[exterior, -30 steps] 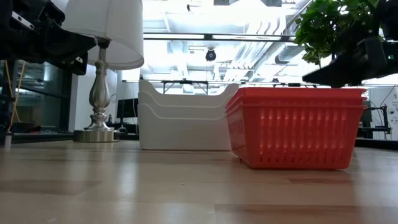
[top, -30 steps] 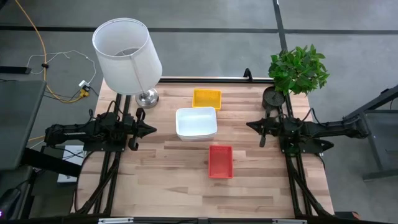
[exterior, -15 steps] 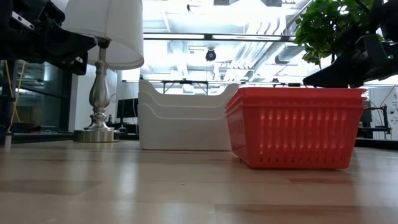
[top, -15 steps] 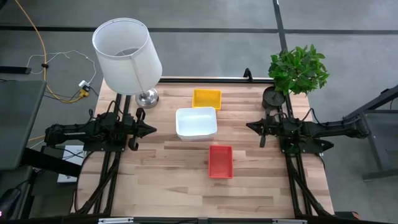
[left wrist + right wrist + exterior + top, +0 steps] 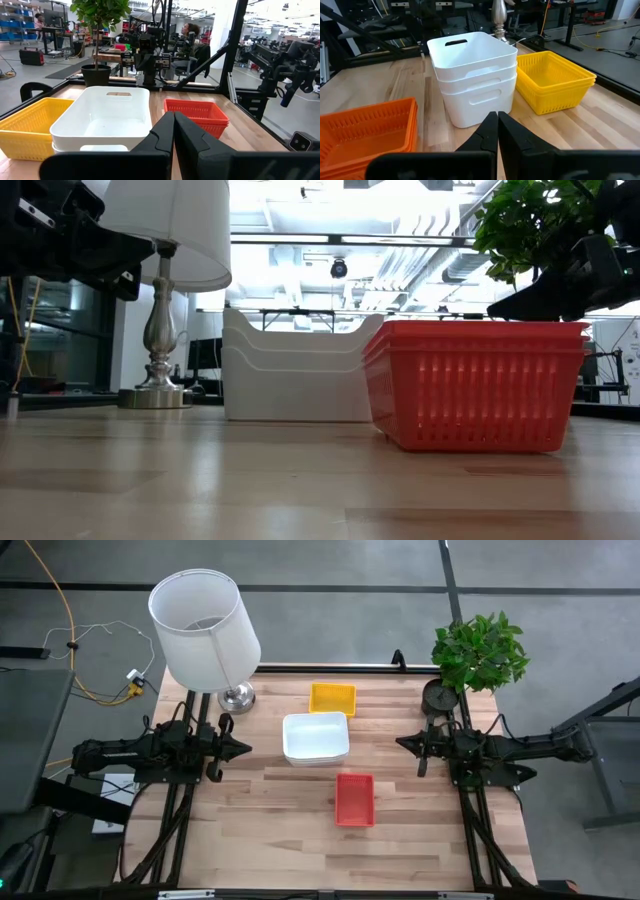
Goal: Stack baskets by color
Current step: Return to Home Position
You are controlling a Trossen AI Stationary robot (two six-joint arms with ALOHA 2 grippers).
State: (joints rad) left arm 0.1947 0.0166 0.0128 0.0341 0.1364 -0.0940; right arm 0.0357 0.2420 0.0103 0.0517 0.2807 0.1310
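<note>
Fingers pressed together on both: left gripper [image 5: 246, 748] and right gripper [image 5: 400, 742] face each other, white stack [image 5: 316, 738] between them, yellow stack [image 5: 332, 698] and red stack [image 5: 354, 798] flanking it.

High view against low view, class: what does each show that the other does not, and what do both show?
Only the high view: the yellow baskets, beyond the white baskets, and the left gripper and right gripper in full, pointing inward from the table's sides. Only the low view: the stepped rims of the nested white baskets, and the room's ceiling. Both: white baskets, red baskets, lamp, plant.
</note>
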